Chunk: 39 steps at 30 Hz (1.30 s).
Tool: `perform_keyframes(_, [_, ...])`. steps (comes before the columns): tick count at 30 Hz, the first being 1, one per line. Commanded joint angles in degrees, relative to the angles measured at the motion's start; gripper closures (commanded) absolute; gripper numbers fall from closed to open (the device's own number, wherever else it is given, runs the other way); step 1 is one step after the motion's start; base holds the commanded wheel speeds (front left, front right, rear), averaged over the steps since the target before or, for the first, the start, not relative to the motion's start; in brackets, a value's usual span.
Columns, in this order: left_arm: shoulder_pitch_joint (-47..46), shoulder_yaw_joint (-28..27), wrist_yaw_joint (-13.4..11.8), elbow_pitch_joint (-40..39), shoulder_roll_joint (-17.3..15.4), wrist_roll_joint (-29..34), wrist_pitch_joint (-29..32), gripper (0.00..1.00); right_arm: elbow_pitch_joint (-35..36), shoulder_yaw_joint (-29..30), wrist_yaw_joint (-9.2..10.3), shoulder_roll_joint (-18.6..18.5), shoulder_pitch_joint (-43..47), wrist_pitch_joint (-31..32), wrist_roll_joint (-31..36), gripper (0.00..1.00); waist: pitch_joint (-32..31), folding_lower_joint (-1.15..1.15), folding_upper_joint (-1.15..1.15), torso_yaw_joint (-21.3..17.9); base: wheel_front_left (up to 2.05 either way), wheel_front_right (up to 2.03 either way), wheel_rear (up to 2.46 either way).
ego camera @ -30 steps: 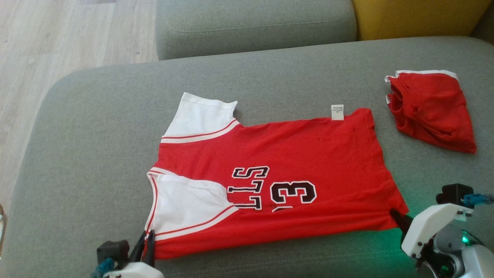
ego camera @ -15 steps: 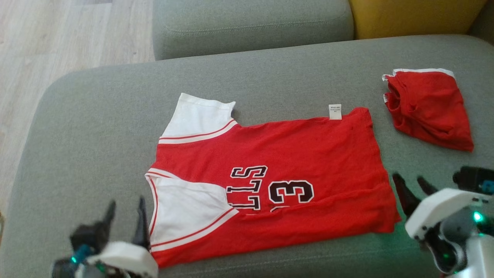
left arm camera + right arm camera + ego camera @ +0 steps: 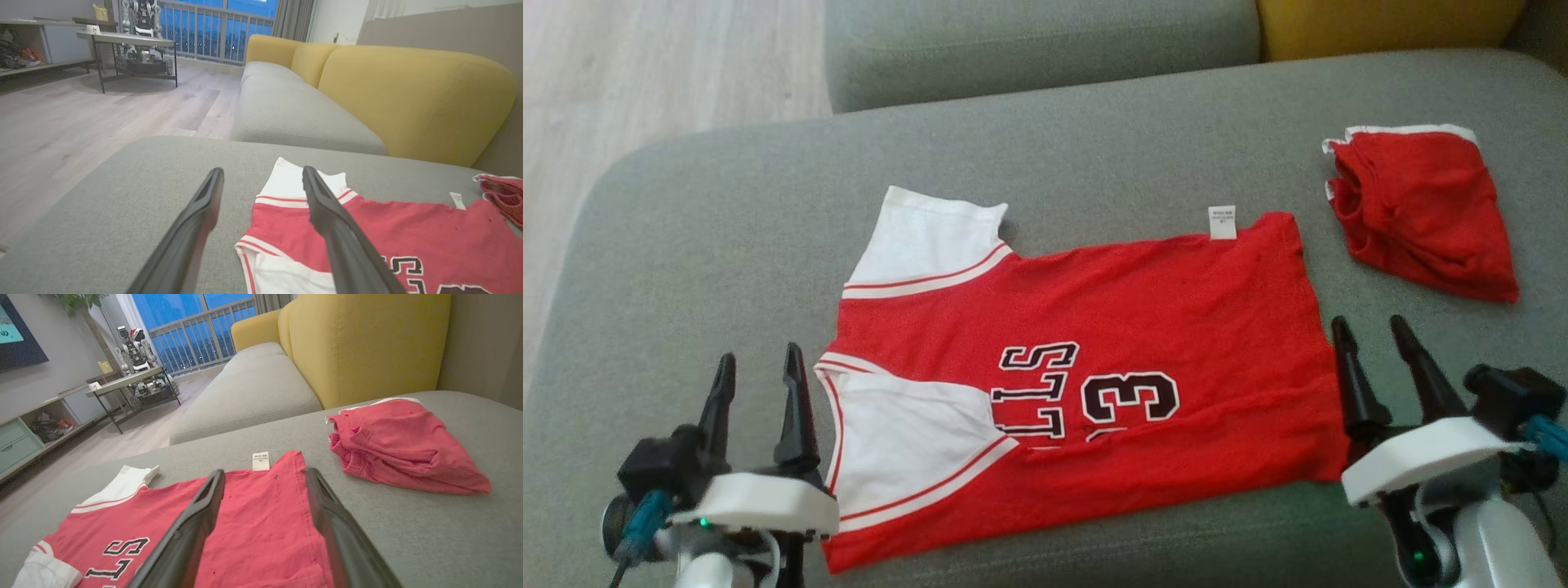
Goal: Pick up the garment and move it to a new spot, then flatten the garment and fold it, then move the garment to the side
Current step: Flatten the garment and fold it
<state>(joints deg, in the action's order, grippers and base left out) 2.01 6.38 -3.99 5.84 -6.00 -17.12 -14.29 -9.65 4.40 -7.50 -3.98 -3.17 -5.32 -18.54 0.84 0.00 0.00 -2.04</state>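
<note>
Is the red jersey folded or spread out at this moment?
Partly folded: the jersey lies flat on the cushion, its near side lapped over and cutting off the lettering.

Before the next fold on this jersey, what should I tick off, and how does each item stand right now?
1. Open, empty left end effector, beside the collar end: ok.
2. Open, empty right end effector, beside the hem end: ok.
3. The jersey lies spread on the cushion: ok, with slight wrinkles at the near hem corner.
4. Near edge folded evenly: cannot tell.
5. The red bundle lies apart from the jersey: ok.
</note>
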Motion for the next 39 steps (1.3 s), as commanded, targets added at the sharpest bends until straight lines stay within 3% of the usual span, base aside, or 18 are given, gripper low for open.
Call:
perform_keyframes(1, [-3.5, -2.5, 0.4, -1.1, -0.4, 0.8, -0.7, 0.0, 1.4, -1.9, 0.01, -0.6, -2.4, -0.7, 0.7, 0.0, 0.8, 0.0, 0.0, -0.6, 0.0, 0.0, 0.0])
perform_keyframes(6, [-9.0, -1.9, 2.6, 3.0, -2.7, 1.5, 1.0, 0.0, 1.2, -2.2, 0.01, -0.4, -4.8, -1.5, 1.9, 0.0, 3.8, 0.0, 0.0, -2.5, 0.0, 0.0, 0.0])
perform_keyframes(11, [-21.1, -0.1, 5.5, 7.7, -8.9, 4.0, 11.1, 0.0, 3.7, -2.6, 0.01, 0.1, -8.6, -1.5, 2.5, 0.0, 10.1, 0.0, 0.0, -5.9, 0.0, 0.0, 0.0])
perform_keyframes(18, [-38.3, 1.0, 9.4, 18.1, -14.4, 2.7, 23.8, 0.0, 5.6, -5.4, 0.01, 0.3, -15.0, -0.9, 2.8, 0.0, 18.4, 0.0, 0.0, -10.4, 0.0, 0.0, 0.0])
perform_keyframes(23, [-46.2, 2.7, 10.6, 26.6, -17.6, 2.4, 30.5, 0.0, 5.8, -6.5, 0.01, 0.5, -18.4, -2.0, 1.8, 0.0, 21.1, 0.0, 0.0, -13.0, 0.0, 0.0, 0.0])
perform_keyframes(39, [-56.6, 10.4, 11.5, 40.1, -21.9, 1.9, 34.6, 0.0, 3.6, -8.0, 0.01, 1.0, -20.2, -5.1, 0.1, 0.0, 23.6, 0.0, 0.0, -16.5, 0.0, 0.0, 0.0])
